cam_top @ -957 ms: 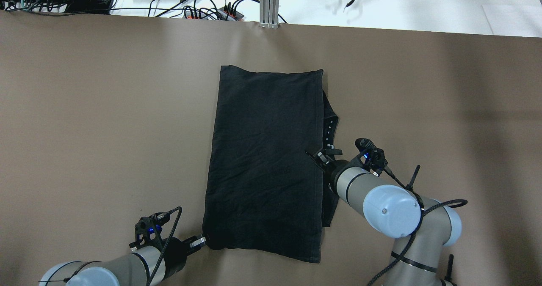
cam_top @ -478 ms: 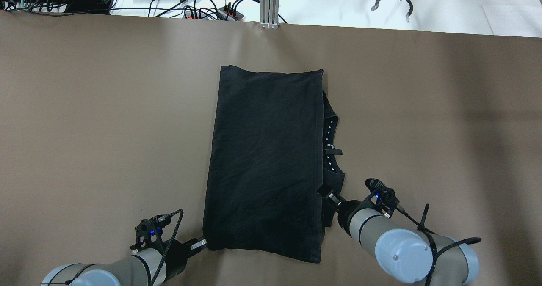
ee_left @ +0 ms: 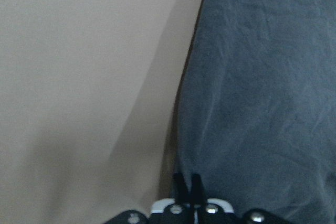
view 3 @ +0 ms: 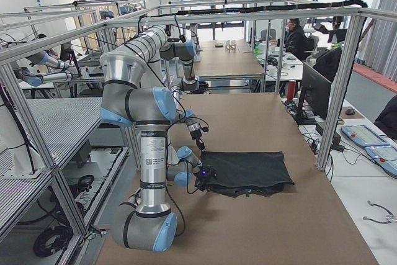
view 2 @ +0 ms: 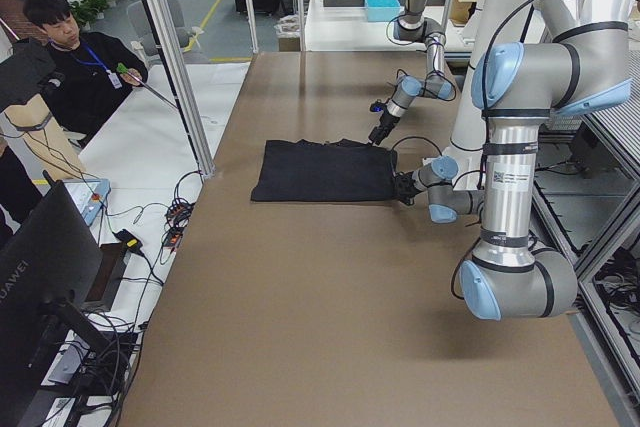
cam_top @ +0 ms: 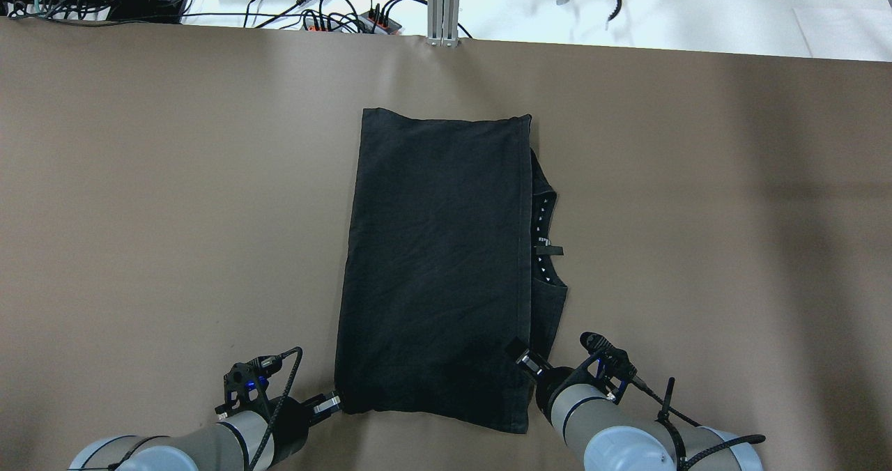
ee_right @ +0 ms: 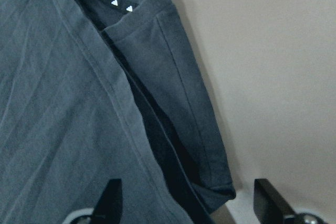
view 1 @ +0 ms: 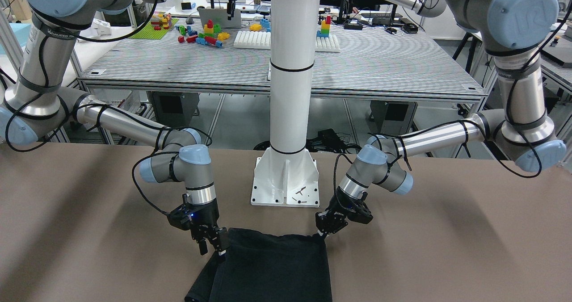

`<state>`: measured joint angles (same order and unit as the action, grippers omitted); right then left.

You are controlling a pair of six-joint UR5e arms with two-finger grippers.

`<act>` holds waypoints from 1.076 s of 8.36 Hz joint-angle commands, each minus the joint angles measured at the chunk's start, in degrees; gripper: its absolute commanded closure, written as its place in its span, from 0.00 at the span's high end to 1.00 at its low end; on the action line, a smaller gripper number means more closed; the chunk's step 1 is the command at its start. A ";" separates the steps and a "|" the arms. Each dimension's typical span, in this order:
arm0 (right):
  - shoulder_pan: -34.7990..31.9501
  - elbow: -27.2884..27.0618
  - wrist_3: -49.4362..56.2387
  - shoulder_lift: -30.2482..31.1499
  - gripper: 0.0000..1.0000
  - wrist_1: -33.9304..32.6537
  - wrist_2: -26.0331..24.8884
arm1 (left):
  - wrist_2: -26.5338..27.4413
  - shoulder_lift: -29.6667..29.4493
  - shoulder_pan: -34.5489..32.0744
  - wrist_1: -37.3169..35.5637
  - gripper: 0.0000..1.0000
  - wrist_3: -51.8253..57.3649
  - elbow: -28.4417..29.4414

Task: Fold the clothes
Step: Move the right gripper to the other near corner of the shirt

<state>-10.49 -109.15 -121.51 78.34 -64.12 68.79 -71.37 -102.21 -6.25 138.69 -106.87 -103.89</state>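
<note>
The black clothes [cam_top: 432,269] lie flat on the brown table, folded lengthwise, with a collar and a sleeve sticking out along the right edge [ee_right: 173,93]. They also show in the front view [view 1: 272,266]. My left gripper [cam_top: 333,403] is shut on the clothes' near left corner; its fingers [ee_left: 188,182] are pressed together at the fabric edge. It is on the right in the front view [view 1: 324,230]. My right gripper [cam_top: 519,356] is open, low over the near right part of the clothes, its fingers [ee_right: 113,195] wide apart. It also shows in the front view [view 1: 213,244].
The white pole's base plate [view 1: 286,186] stands on the table just behind the clothes' near edge. Cables and power strips [cam_top: 334,18] and an aluminium post [cam_top: 444,4] line the far edge. An operator [view 2: 70,57] sits beyond that edge.
My right gripper has moved back toward the robot along the clothes' right edge, from the middle to near the near right corner. My left gripper has stayed at its corner.
</note>
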 commanded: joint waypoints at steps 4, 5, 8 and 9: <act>1.44 0.87 -2.74 -2.75 0.70 -5.49 -2.96 | -0.09 0.00 0.01 0.00 0.00 0.09 0.00; 1.53 0.78 -3.37 -2.92 0.57 -5.49 -2.88 | 0.00 0.00 0.01 -0.09 0.00 0.09 0.00; 1.53 0.69 -3.29 -2.93 0.46 -5.49 -2.96 | -0.09 -0.09 0.01 -0.09 0.00 0.09 0.00; 1.53 0.52 -3.38 -3.01 0.46 -5.49 -2.96 | -0.17 -0.18 0.01 -0.09 0.00 0.09 0.00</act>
<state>-8.97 -108.40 -124.78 75.42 -69.65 65.84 -71.45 -102.29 -6.24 138.61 -106.79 -103.89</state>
